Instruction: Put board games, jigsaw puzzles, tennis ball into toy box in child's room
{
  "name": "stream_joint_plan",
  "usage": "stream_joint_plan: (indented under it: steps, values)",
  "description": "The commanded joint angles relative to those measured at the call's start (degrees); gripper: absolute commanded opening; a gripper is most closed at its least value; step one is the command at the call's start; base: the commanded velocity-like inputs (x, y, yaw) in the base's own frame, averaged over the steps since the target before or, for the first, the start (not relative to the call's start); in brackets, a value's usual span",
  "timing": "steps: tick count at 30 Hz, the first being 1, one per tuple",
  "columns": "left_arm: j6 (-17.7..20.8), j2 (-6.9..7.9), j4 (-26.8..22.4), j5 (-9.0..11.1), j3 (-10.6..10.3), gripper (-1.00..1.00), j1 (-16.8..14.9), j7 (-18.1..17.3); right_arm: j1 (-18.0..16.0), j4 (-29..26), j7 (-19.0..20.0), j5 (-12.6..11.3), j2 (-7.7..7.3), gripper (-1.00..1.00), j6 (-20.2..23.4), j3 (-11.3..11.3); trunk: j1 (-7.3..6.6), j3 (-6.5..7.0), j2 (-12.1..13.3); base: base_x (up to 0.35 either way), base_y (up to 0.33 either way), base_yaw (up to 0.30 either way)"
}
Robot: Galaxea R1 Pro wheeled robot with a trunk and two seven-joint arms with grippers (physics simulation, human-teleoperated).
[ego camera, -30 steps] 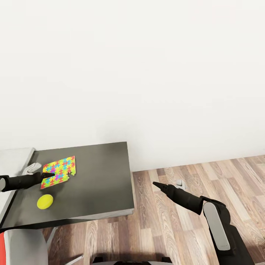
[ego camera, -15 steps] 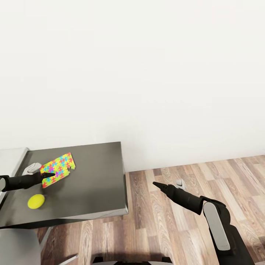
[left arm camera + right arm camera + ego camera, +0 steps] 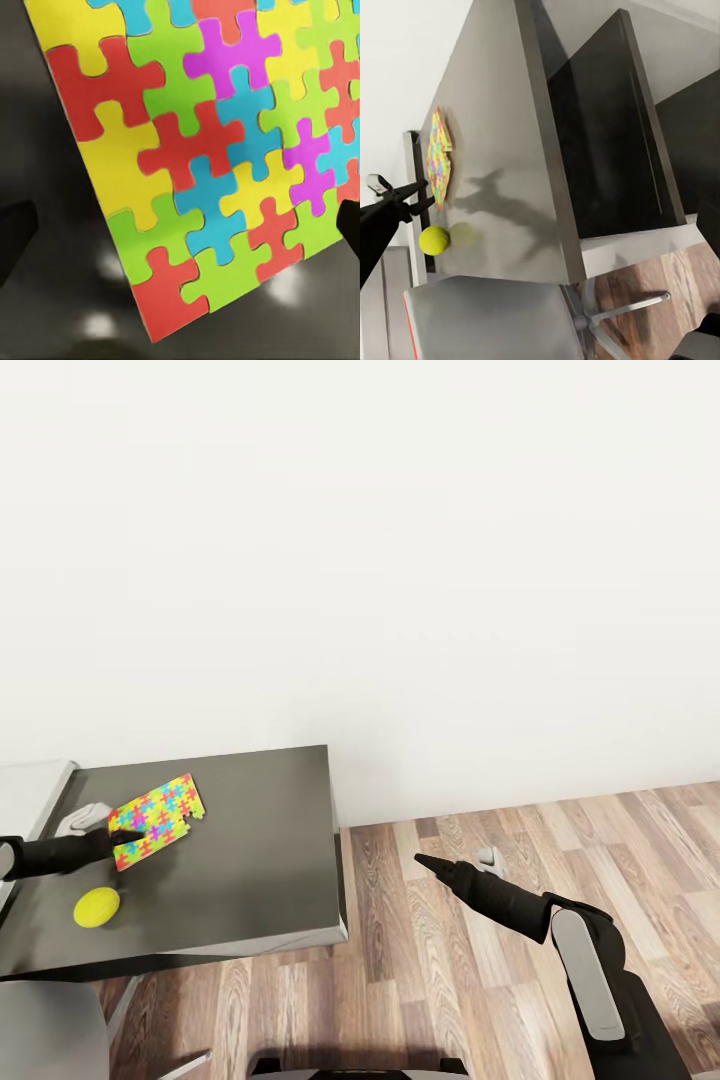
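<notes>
Dark grey table (image 3: pixel 250 860), glossy top, against plain white wall (image 3: pixel 400 560). Brown-grey wood-plank floor (image 3: pixel 480 980) beside and beneath it. Light-grey chair (image 3: pixel 487 319) with metal base legs at table's near edge.

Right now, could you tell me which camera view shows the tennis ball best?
The right wrist view: the tennis ball sits whole on the dark table, near the jigsaw puzzle. The head view shows it smaller and farther off. The left wrist view shows the puzzle close up.

Change log: view shift, puzzle turned
Cam swung right since 1 s ago; jigsaw puzzle (image 3: pixel 154 821) now turned on the table, left gripper (image 3: pixel 130 839) open over it.
</notes>
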Motion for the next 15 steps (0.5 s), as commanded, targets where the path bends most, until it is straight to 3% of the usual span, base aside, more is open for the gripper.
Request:
stream_joint_plan:
  steps: [1,8,15]
  values:
    - [0.4,0.05,-0.1,0.6,-0.4,1.00,-0.1,0.7,0.0,0.0,0.5,0.4,0.02,1.00,0.3,-0.1,0.03,-0.08,-0.1,0.000,0.000,0.000]
    - [0.3,-0.02,-0.8,0.7,0.0,1.00,-0.4,7.0,0.0,0.1,0.5,0.5,0.14,1.00,0.3,0.0,0.03,-0.08,-0.1,0.000,0.000,0.000]
    - [0.4,-0.18,-3.4,0.8,0.1,1.00,-0.5,8.5,0.0,0.1,0.4,0.5,0.20,1.00,0.2,0.0,0.03,-0.08,-0.1,0.000,0.000,0.000]
